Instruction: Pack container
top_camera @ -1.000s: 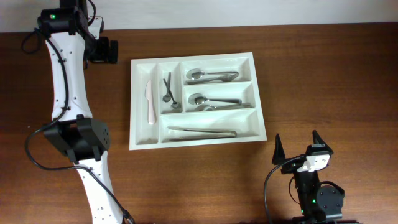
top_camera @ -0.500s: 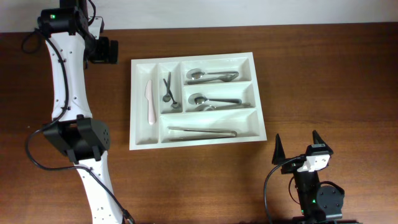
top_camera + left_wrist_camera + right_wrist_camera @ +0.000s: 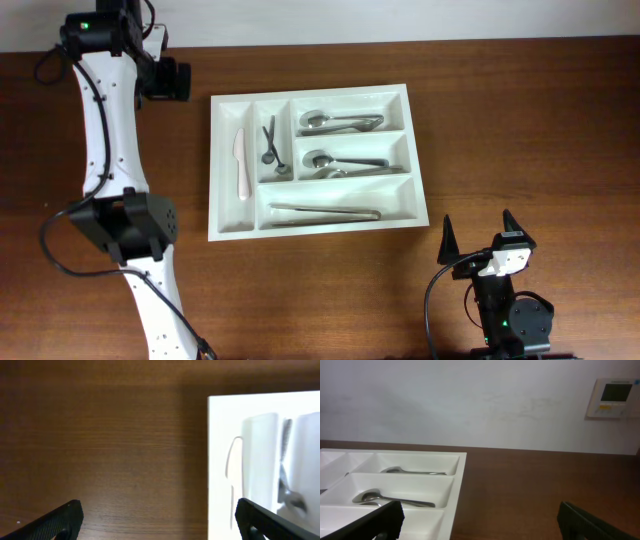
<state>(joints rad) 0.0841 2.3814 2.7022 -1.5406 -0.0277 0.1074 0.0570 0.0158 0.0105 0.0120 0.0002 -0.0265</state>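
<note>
Near the bench's (image 3: 520, 120) near edge, toward the right corner, the right tool (image 3: 478, 238) has its fingers spread wide and empty. The container (image 3: 216, 170) lies flat mid-bench, closer to the far edge, with a pale knife (image 3: 240, 163) and spoons (image 3: 340, 122) in its compartments. At the far left corner the left tool (image 3: 176, 80) is also wide and empty.

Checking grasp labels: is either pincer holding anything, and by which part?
Nothing is held. The left pincer and right pincer are both open and empty, apart from the container.
</note>
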